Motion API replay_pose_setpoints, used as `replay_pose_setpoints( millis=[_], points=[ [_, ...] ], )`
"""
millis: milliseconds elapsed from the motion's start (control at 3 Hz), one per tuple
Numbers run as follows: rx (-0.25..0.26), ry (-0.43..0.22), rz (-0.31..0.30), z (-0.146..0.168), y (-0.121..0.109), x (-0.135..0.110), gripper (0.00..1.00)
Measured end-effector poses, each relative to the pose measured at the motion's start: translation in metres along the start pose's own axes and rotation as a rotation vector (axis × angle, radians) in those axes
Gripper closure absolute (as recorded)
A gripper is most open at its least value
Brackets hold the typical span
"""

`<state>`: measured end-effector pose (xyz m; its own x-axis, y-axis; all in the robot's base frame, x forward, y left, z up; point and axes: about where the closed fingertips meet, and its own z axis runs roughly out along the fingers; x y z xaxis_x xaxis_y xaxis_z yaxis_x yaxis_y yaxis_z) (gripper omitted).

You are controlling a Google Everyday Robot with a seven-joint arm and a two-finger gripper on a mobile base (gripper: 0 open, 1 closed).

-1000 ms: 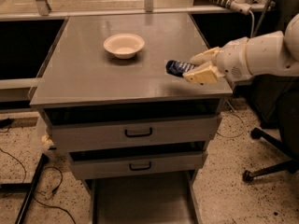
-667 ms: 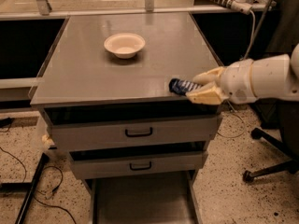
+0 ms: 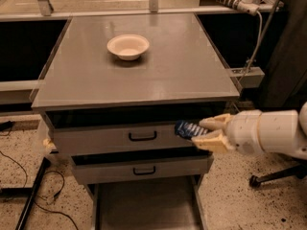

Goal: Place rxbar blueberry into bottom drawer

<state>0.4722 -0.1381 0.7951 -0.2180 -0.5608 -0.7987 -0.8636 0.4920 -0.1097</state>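
My gripper (image 3: 201, 132) reaches in from the right, in front of the upper drawer front. Its tan fingers (image 3: 214, 142) are shut on the rxbar blueberry (image 3: 187, 129), a small dark blue wrapper with white markings, held level in the air. The bottom drawer (image 3: 144, 207) is pulled open at the foot of the cabinet, showing a flat grey floor and thin side walls. The bar hangs above the drawer's right part, well above its floor.
A cream bowl (image 3: 128, 46) sits on the grey cabinet top (image 3: 182, 71). Two grey drawer fronts with black handles (image 3: 142, 136) (image 3: 144, 170) are closed. A chair base (image 3: 278, 176) stands at right. Cables (image 3: 19, 186) lie on the floor at left.
My gripper has carried the bar off the front right of the cabinet top and down, to in front of the upper drawer front.
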Motion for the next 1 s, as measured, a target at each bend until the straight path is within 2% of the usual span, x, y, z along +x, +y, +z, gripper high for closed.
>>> replay_pose_setpoints(
  millis=[333, 667, 1000],
  points=[
    [0.006, 0.01, 0.041, 0.0, 0.06, 0.041, 1.0],
    [-0.017, 0.049, 0.09, -0.001, 0.091, 0.077, 1.0],
    [-0.017, 0.049, 0.087, -0.001, 0.091, 0.077, 1.0]
  ],
)
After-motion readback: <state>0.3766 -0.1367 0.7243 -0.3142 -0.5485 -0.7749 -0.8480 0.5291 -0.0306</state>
